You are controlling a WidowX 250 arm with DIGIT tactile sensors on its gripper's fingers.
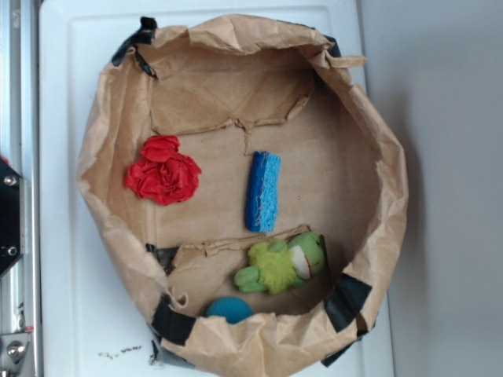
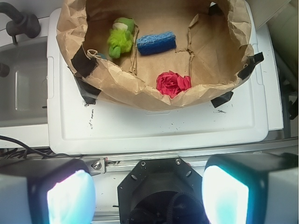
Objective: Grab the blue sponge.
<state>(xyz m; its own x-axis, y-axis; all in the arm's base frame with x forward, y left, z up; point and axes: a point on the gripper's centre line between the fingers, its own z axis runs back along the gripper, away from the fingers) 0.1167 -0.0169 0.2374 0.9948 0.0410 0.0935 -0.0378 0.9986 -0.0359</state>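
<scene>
The blue sponge lies flat in the middle of a brown paper-lined basket, its long side running up and down in the exterior view. It also shows in the wrist view, far from the gripper. My gripper is open and empty, its two pale fingers wide apart at the bottom of the wrist view, well outside the basket over the robot's black base. The gripper does not show in the exterior view.
In the basket lie a red artificial rose on the left, a green plush toy below the sponge, and a round teal-blue ball at the near rim. The basket stands on a white tray.
</scene>
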